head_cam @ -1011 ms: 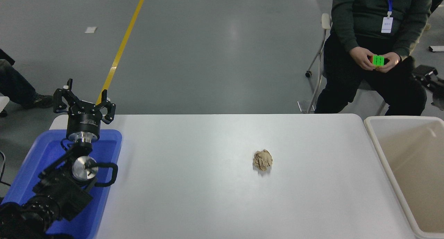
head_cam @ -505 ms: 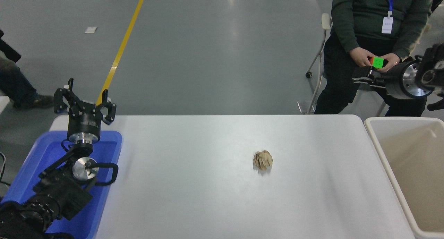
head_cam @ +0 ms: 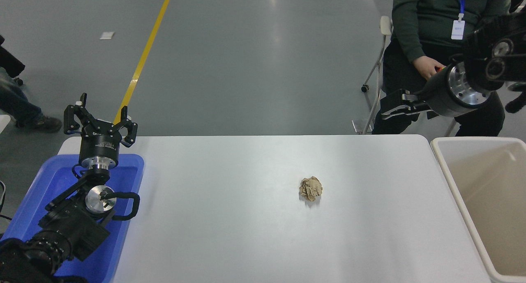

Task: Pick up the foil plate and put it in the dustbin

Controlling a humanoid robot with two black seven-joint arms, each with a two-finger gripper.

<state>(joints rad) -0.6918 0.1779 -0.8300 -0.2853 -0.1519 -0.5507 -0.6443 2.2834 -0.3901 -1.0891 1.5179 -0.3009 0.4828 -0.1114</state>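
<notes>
The right gripper [head_cam: 390, 106] is seen raised beyond the worktop's far right corner, pointing left, with its black fingers spread apart and nothing held between them. Behind it, the silver wrist and black arm run in from the right edge of the view, in front of a seated person [head_cam: 427, 28] in a dark green top on a folding chair [head_cam: 380, 65]. One hand [head_cam: 427, 66] of the person is seen just above the wrist.

Just beside the worktop's right edge the dustbin [head_cam: 446, 172] is placed, a cream rectangular bin with a thick pale rim; as much of its inside as is in view shows only bare walls. A foil plate cannot be made out anywhere in view.

On the white worktop [head_cam: 246, 217], right of centre, a small crumpled tan paper ball [head_cam: 311, 189] is found, well apart from the dustbin.

At the worktop's left edge a blue plastic tray [head_cam: 127, 168] is placed. The left arm is parked over it, and the left gripper [head_cam: 100, 120] is held upright at the far left corner with its fingers spread wide and empty.

A yellow floor line [head_cam: 144, 57] is seen on the grey floor beyond.
</notes>
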